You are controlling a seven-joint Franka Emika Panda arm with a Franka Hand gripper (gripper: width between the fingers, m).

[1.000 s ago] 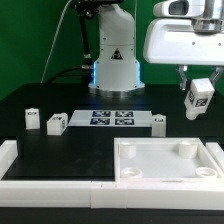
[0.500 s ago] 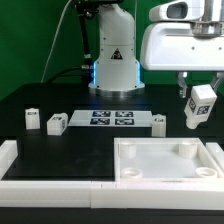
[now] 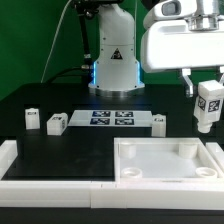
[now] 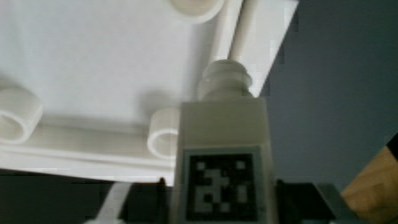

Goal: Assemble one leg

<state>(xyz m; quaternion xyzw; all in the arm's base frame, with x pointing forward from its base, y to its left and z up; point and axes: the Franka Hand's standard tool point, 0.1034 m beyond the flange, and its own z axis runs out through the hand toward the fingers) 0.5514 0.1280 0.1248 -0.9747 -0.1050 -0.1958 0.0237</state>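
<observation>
The end effector point(image 3: 207, 90) is clenched on the leg point(image 3: 209, 106), which it holds roughly upright in the air with the black-and-white marker facing the exterior camera. It hangs clear of the tabletop point(image 3: 80, 145), above the side toward the exterior view's right edge.

In the wrist view the end effector point(image 4: 222, 196) has the leg point(image 4: 222, 140) running straight away from the camera. The leg's far tip lies over the raised rim of the white panel point(image 4: 107, 70). I cannot tell how much of a gap separates them.

That panel point(image 3: 170, 165) lies flat near the tabletop's front corner on the exterior view's right, below the held leg, with round holes at its corners.

Further back, around the middle of the tabletop, lies the marker board point(image 3: 112, 119). A single peg point(image 3: 158, 122) lies just beside the board's end on the exterior view's right. A pair of pegs point(image 3: 55, 123) lies off its other end, toward the edge on the exterior view's left.

A white rail point(image 3: 40, 183) runs along the front edge and turns up the corner on the exterior view's left.
</observation>
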